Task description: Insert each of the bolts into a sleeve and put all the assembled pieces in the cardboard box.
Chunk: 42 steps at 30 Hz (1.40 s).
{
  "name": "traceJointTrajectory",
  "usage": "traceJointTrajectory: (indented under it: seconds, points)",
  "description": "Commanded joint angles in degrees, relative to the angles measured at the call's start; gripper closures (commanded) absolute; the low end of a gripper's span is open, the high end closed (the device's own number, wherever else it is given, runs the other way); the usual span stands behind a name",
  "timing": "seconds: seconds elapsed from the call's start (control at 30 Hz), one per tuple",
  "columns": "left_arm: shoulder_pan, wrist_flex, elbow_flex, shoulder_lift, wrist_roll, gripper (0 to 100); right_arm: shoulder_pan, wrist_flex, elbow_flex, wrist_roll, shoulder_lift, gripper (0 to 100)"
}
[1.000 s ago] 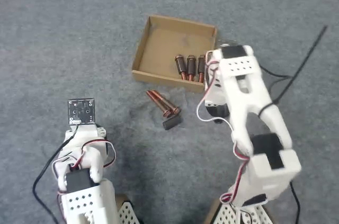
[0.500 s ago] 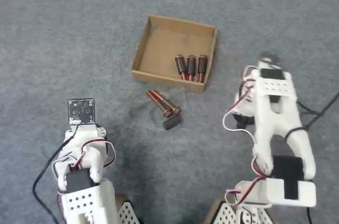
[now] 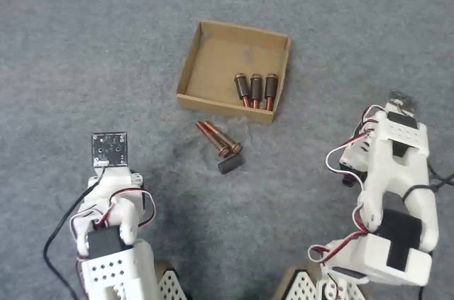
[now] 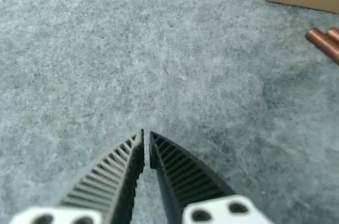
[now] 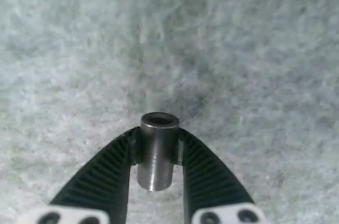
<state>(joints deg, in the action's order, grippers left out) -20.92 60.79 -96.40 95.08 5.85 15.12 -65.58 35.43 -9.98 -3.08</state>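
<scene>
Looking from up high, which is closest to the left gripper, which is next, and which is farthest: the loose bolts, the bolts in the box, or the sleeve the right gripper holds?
From the left gripper:
1. Loose bolts, on the carpet in the middle.
2. Sleeved bolts in the cardboard box, farther back.
3. Sleeve in the right gripper, far right side.
</scene>
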Motion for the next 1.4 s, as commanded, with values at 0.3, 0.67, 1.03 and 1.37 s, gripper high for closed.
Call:
traceJointTrajectory:
  seconds: [0.3,0.67,1.03,1.37]
  points:
    - [0.4,15.4,33.8,-11.3,0.6,99,0.7,2.2,-0.2,1.6,-3.2,99.1]
    - [16.0,16.3,49.7,-36.7,0.8,99,0.7,2.2,-0.1,1.7,-3.2,99.1]
    - [34.5,14.7,57.9,-62.1,21.6,99,0.7,2.2,-0.1,1.7,-3.2,99.1]
    - [39.6,6.2,61.8,-72.2,28.8,99,-0.7,2.1,-0.1,1.8,-3.2,99.1]
